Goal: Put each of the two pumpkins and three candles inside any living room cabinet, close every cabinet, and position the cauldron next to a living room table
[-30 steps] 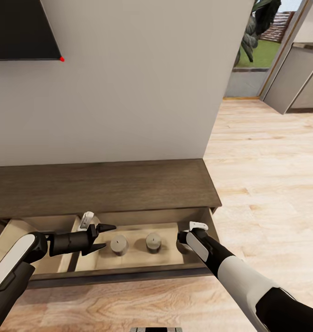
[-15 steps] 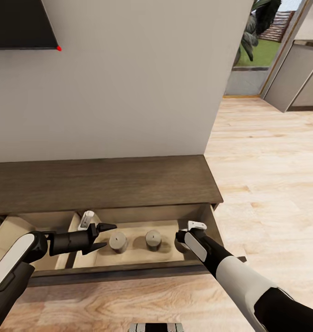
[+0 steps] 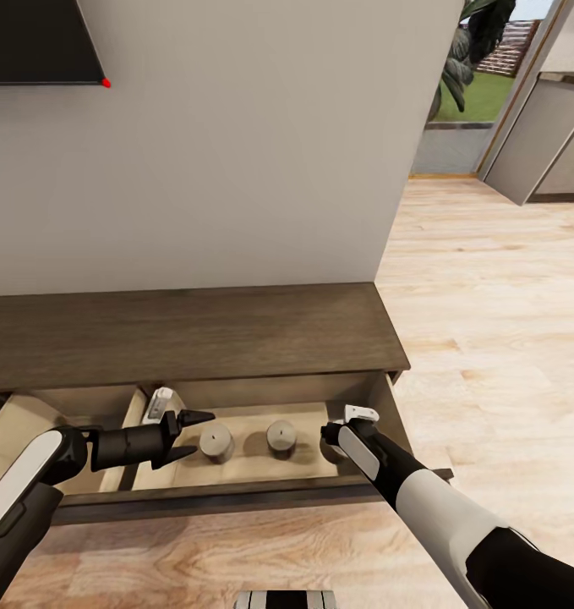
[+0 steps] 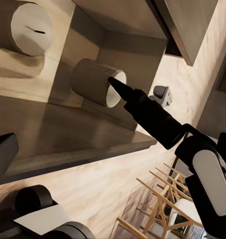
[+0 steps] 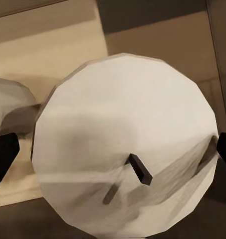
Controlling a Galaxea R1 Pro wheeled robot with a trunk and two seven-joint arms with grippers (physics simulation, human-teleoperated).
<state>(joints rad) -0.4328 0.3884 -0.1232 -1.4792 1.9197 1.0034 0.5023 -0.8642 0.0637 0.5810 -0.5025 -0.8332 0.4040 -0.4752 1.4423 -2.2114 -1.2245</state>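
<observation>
Claw tips of the left claw stand apart at the lower left of the head view, one black finger above the other, pointing toward the nearest candle without touching it. That pale grey candle stands upright on the beige floor of the open drawer of the dark-brown cabinet, which runs across the middle of the frame against a plain wall. A second candle stands just beside the first, a little toward the right of the frame, the two apart. The right claw reaches into the drawer's right end, at lower centre-right, its white-and-black arm coming in from the lower right corner. In the right wrist view a third candle with a short dark wick sits between the two dark fingertips at the frame's edges; the tips are spread wide on either side of it, and whether they touch its sides cannot be told. In the left wrist view one tapered black finger of the right claw lies against the rim of that candle. A dark screen hangs at the upper left, and light wood floor fills the right side.
</observation>
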